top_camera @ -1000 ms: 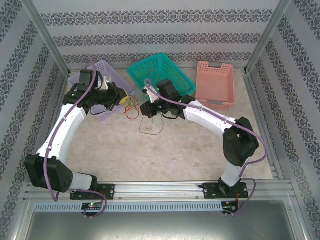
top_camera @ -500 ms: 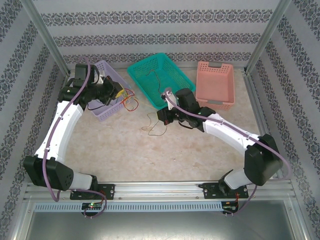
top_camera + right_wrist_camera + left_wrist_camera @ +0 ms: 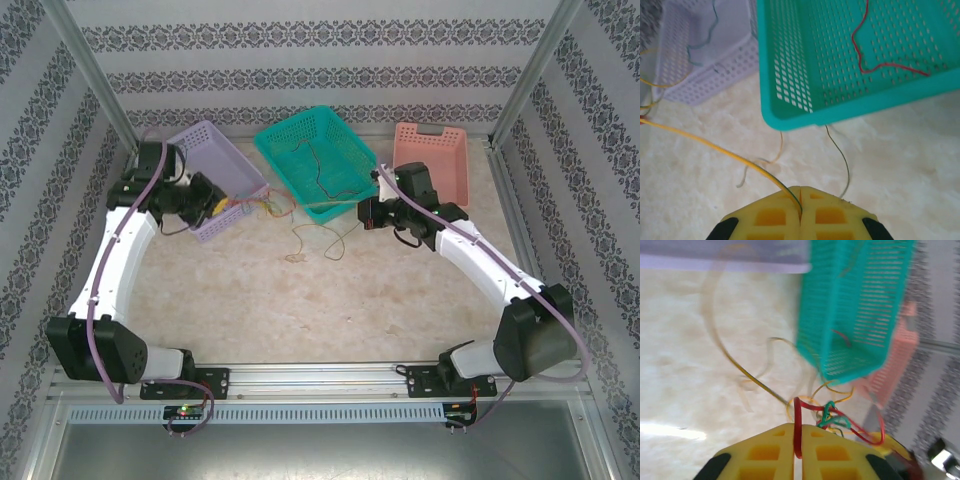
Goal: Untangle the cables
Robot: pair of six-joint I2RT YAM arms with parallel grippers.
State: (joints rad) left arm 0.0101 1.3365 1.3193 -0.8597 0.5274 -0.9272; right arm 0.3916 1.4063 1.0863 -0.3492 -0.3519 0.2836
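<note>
The arms have swung apart since a second ago: mid-left, the left end effector point(image 3: 801, 432) is clamped on a red cable point(image 3: 797, 415), and right of centre, the right end effector point(image 3: 801, 196) pinches a yellow cable point(image 3: 715, 145). Pulling apart seems the step in hand; slack cables point(image 3: 328, 243) lie mid-frame on the counter point(image 3: 300, 310), so a steady further pull looks needed.

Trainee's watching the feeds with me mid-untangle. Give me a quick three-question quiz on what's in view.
1. True or false: the right gripper is shut on a yellow cable.
2. Which basket holds the loose red cable? A lilac basket, B teal basket, C pink basket.
3. What colour is the pinched cable in the left gripper?
Key: 1 true; 2 B; 3 red.
</note>
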